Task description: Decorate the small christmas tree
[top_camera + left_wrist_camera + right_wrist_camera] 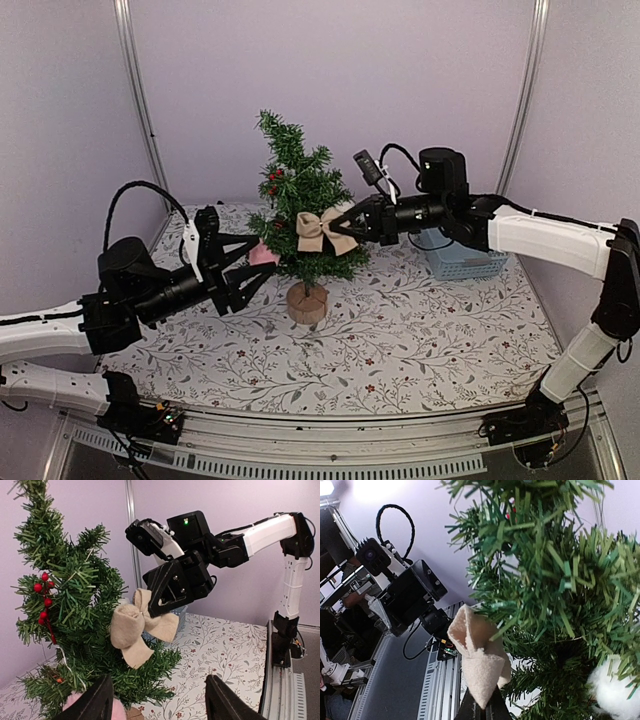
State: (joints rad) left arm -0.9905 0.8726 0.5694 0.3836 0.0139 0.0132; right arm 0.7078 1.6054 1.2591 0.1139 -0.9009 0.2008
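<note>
The small christmas tree (298, 190) stands mid-table on its wooden stump (307, 303); it also shows in the left wrist view (75, 610) and the right wrist view (555, 595). It carries red berries (44, 602) and a pink ornament (263, 255) low on its left. My right gripper (350, 228) is shut on a beige fabric bow (322, 232) and holds it against the tree's right side; the bow also shows in the left wrist view (132, 630) and the right wrist view (480, 660). My left gripper (240, 265) is open, its fingers (95, 702) beside the tree's lower left branches and the pink ornament.
A light-blue basket (460, 262) sits at the back right under the right arm. A white fluffy ball (615, 690) hangs in the tree's branches. The floral tablecloth (400, 330) covers the table. Metal frame posts stand at the back corners.
</note>
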